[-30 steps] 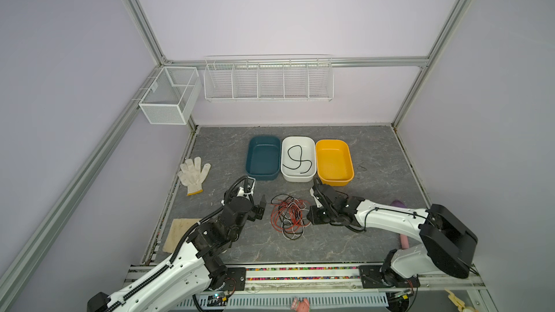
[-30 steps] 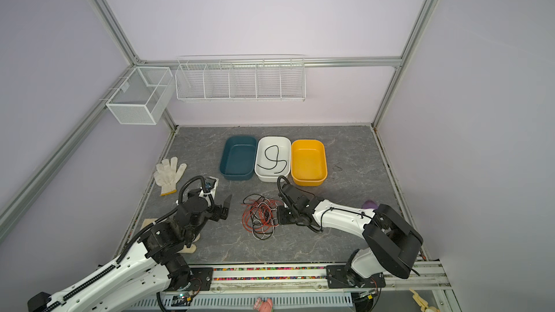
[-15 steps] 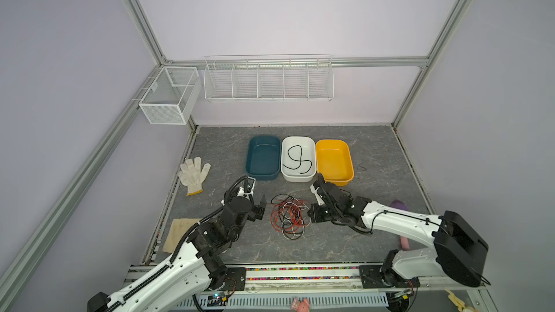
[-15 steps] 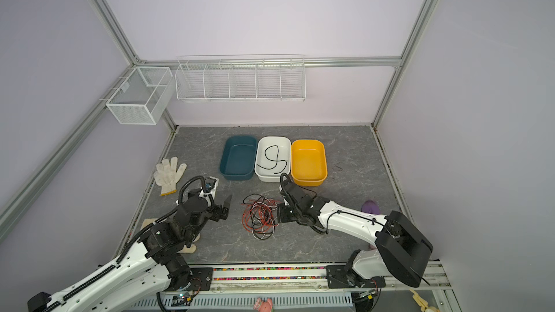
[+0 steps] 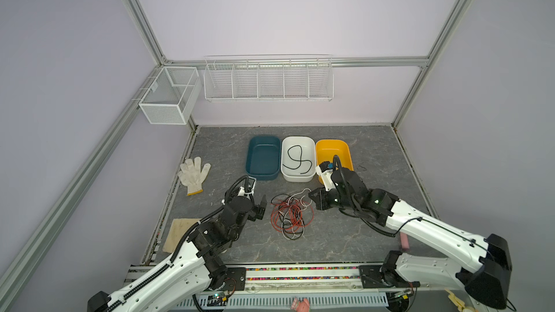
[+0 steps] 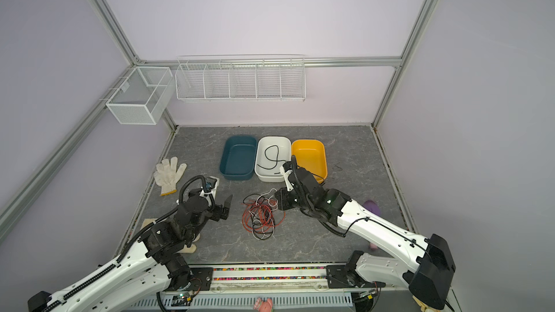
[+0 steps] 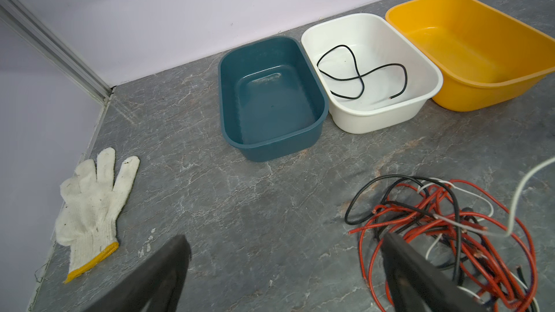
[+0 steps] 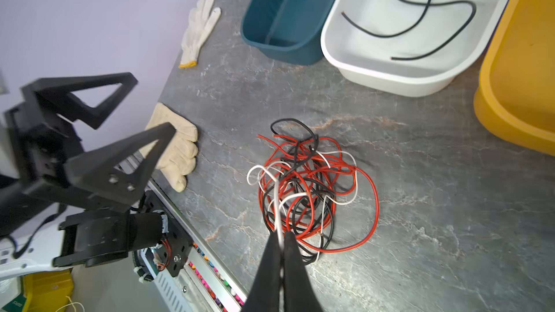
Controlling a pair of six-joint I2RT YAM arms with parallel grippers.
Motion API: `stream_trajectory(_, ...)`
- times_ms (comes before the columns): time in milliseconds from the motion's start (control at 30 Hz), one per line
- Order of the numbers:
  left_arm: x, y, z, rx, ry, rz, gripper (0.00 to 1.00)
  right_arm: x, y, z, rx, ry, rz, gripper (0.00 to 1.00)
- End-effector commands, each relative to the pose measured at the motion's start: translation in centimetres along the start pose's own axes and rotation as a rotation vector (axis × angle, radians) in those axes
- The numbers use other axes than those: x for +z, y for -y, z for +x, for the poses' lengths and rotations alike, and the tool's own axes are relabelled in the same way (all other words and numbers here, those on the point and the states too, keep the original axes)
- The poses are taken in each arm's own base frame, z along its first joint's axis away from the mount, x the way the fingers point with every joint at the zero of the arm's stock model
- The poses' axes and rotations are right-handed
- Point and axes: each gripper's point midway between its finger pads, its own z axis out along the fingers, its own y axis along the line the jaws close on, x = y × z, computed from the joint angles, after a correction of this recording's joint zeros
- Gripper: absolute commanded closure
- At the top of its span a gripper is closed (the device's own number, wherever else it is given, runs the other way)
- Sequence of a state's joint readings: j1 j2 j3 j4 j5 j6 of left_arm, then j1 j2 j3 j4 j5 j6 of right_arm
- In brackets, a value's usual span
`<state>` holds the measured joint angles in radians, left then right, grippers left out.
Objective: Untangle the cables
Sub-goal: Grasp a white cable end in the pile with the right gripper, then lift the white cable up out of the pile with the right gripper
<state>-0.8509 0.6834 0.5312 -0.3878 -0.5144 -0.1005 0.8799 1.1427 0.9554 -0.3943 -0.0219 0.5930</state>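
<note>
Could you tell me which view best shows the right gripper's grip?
The right wrist view: the right gripper is shut on a white cable close up. Both top views show it tiny; the left wrist view shows only the cable.

Cables [image 5: 290,216] on the surface [image 5: 345,244] between left pincer [image 7: 283,243] and right pincer [image 8: 280,237] — tubs [image 5: 298,138] behind (one holds a cable [image 7: 358,77]) — glove [image 5: 192,174] far left.

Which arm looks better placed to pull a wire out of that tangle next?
Right, probably: the right gripper is shut on a white cable from the tangle and can just pull. The left gripper is open beside it, holding nothing.
</note>
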Motion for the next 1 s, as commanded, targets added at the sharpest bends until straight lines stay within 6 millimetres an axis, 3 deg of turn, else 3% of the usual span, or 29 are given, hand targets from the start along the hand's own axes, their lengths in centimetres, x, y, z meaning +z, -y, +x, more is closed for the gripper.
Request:
stream_trajectory(0,-0.5,0.1,-1.2,0.000,0.011,0.014,0.01,-1.9,-0.8,-1.1,-0.055,0.021,0.001,0.93)
stream_trajectory(267,-0.4,0.2,-1.1,0.001,0.009,0.016,0.01,-5.3,-3.4,-4.8,-0.118,0.108,-0.035,0.93)
stream_trajectory(567,-0.4,0.2,-1.2,0.001,0.010,0.017,0.01,-8.0,-5.0,-8.0,-0.167,0.192,-0.032,0.93)
stream_trajectory(967,-0.4,0.3,-1.1,0.005,0.005,0.018,0.01,-13.1,-7.9,-12.6,-0.246,0.315,-0.052,0.94)
